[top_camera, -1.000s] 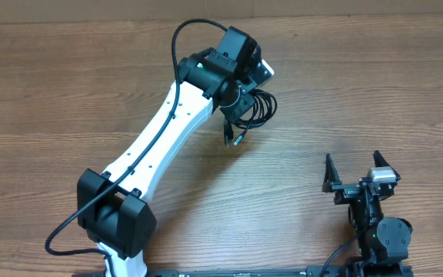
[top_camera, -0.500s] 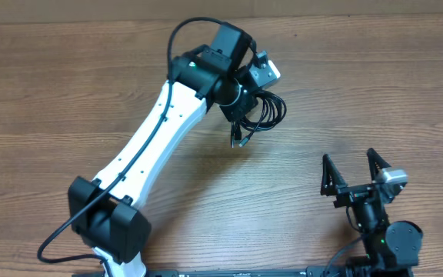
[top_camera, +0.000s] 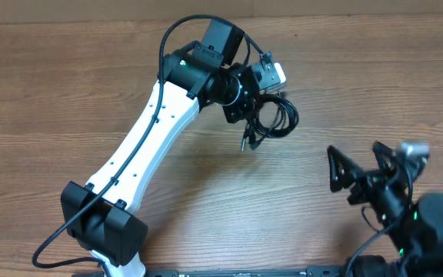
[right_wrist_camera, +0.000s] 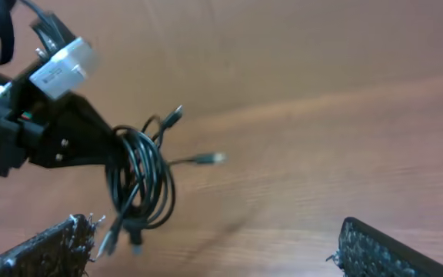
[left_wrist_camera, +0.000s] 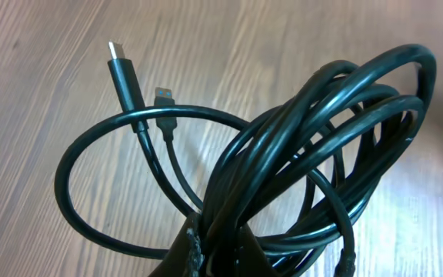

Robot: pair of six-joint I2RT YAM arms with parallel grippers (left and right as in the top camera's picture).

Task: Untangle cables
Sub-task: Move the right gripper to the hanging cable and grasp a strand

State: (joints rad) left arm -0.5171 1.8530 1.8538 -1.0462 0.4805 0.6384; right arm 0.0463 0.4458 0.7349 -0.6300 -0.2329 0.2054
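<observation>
Where the left gripper [top_camera: 251, 111] clamps the coiled cables [top_camera: 275, 119], they hang just below it, plugs [left_wrist_camera: 121, 73] dangling free; the right gripper [top_camera: 360, 165] stands released, empty, well apart.

Brown wood-grain tabletop [top_camera: 375, 69] is filling the overhead view, its grain running side to side in long streaky bands. A pale strip [top_camera: 21, 8] is peeking in along the far edge at upper left. From the left wrist the tabletop [left_wrist_camera: 44, 77] is looking lighter, with glare catching at lower right; from the right wrist the tabletop [right_wrist_camera: 321, 69] is showing reddish-brown and blurred
</observation>
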